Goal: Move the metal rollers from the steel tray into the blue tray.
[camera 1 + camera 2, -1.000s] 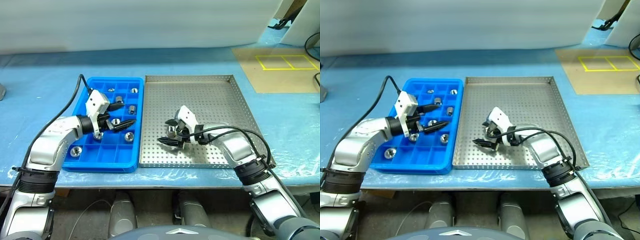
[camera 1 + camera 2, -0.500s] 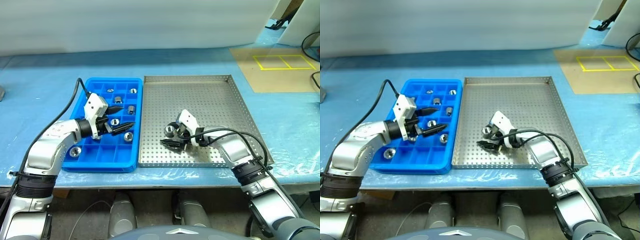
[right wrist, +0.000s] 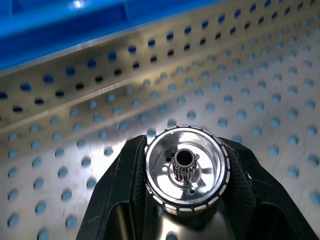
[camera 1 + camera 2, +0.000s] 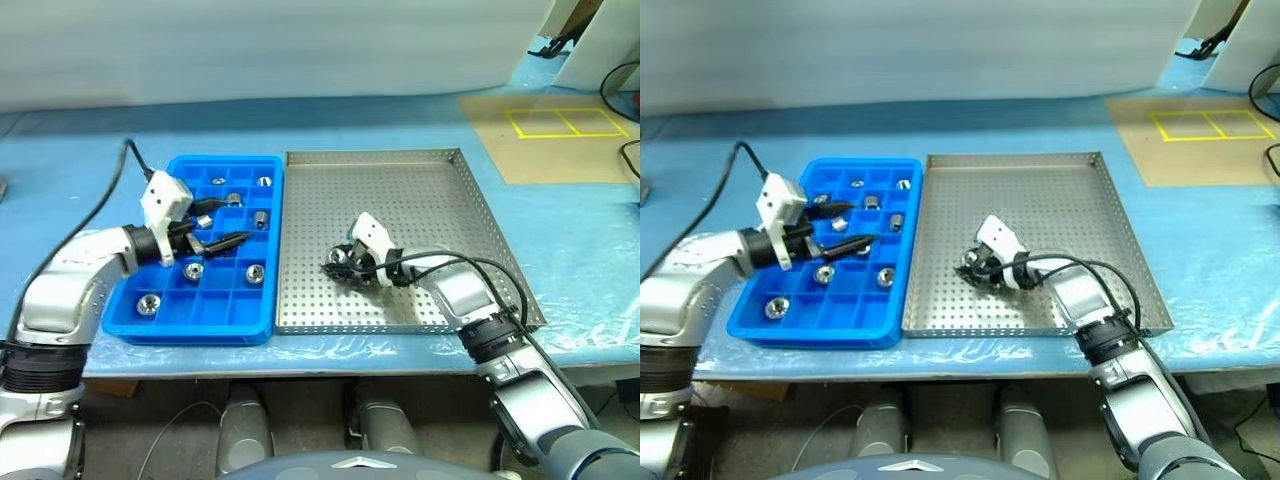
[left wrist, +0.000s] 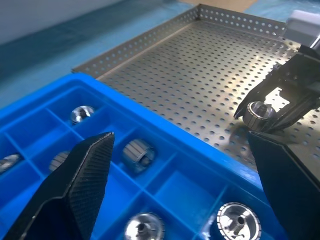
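**Desk:** Where do the arms stand relative to the steel tray (image 4: 430, 200)?

**Photographer:** The right gripper (image 4: 338, 264) sits over the tray's perforated floor, toward its near left part. Its two black fingers (image 3: 117, 185) are clamped on one metal roller (image 3: 186, 170), which fills the space between them with its end face and dark centre bore turned to the wrist camera. The left gripper (image 4: 218, 226) is off the tray's left side, above the blue tray (image 4: 160, 325), which lies edge to edge with the steel one.

**Desk:** And the left gripper: carrying anything?

**Photographer:** No. Its fingers (image 5: 80, 185) are spread wide with nothing between them, hanging over the blue compartments.

**Desk:** Where are the other rollers?

**Photographer:** In the blue tray, one to a compartment. Three sit in the rows farthest from the steel tray's near edge, including one on its side (image 4: 261, 219). Several lie in the middle rows, two of them (image 4: 255, 272) in the column beside the steel tray. Another (image 4: 148, 303) rests in the near corner farthest from the steel tray. On the steel floor I see no loose roller apart from the one in the right gripper.
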Robot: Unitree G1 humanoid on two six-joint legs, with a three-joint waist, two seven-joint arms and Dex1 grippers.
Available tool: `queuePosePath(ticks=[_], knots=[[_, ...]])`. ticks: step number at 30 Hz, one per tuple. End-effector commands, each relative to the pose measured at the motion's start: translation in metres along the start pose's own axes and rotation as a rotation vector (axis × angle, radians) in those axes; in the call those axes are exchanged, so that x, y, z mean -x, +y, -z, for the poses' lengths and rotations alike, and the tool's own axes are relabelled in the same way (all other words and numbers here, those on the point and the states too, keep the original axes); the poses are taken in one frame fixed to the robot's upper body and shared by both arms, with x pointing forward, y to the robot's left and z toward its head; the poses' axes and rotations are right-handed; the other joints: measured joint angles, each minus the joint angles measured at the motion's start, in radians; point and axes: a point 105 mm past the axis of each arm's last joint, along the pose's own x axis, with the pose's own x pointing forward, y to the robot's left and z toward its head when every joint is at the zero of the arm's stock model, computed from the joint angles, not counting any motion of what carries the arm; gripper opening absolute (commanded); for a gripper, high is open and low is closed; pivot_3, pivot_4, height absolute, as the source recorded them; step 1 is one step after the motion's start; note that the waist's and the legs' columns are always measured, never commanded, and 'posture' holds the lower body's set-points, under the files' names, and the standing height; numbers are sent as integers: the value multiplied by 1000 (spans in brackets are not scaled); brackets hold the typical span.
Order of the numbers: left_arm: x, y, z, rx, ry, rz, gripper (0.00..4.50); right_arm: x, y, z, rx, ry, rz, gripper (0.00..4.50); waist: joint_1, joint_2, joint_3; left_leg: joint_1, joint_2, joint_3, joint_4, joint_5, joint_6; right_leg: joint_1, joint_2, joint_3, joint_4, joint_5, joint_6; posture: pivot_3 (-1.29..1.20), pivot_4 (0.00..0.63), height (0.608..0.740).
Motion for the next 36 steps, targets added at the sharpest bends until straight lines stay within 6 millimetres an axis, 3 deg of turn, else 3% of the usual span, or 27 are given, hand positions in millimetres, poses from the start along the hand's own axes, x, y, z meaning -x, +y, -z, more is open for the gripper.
queuePosePath(ticks=[1,4,6,9,13,18,23,27,32,36], knots=[[19,27,-28,-74,-63,-102,4500,-9,8,-65,106,-168,-71,1678,1,0,0,0,0,0,0,0,0,0,0,0,0,0,0,-14,150,740],[31,41,-31,-99,-57,-164,4500,-26,25,-104,163,-254,-161,1678,2,0,0,-1,0,0,0,0,0,-1,0,0,1,0,-1,17,150,740],[37,45,-32,-114,-50,-193,4500,-39,33,-119,165,-284,-208,1678,3,0,0,-2,0,0,-1,0,0,-3,0,0,0,0,-1,43,150,740],[46,49,-35,-119,-60,-236,4500,-58,47,-127,178,-287,-275,1678,9,0,0,-4,0,-2,-1,0,0,-3,0,-2,0,0,-2,83,150,740],[58,42,-30,-114,-42,-262,4500,-77,83,-132,120,-297,-425,1678,24,-1,0,-7,1,-4,-1,0,0,-4,-1,-6,-1,-1,-3,140,150,740],[67,26,-20,-77,-12,-277,4500,-90,112,-98,-81,-188,-588,1678,44,-2,0,-8,2,-6,-1,0,-1,-4,-2,-9,0,-2,-4,199,150,740],[74,18,-16,-51,2,-297,4500,-94,131,-80,-159,-120,-658,1678,70,-2,0,-8,3,-7,-1,0,-1,-3,-2,-11,1,-2,-4,233,150,740],[73,13,-13,-40,8,-300,4500,-102,138,-64,-154,-65,-641,1678,82,-2,0,-7,3,-7,-2,1,-2,-3,-2,-11,3,-5,2,242,150,740],[73,11,-13,-31,7,-303,4500,-104,135,-63,-114,-75,-617,1678,87,-2,0,-6,2,-8,-2,1,-2,-3,-2,-10,3,-6,2,247,150,740],[69,10,-12,-30,4,-297,4500,-105,131,-64,-106,-116,-592,3021,87,-2,0,-7,2,-8,-2,1,-2,-3,-2,-10,3,-6,3,237,150,740]])
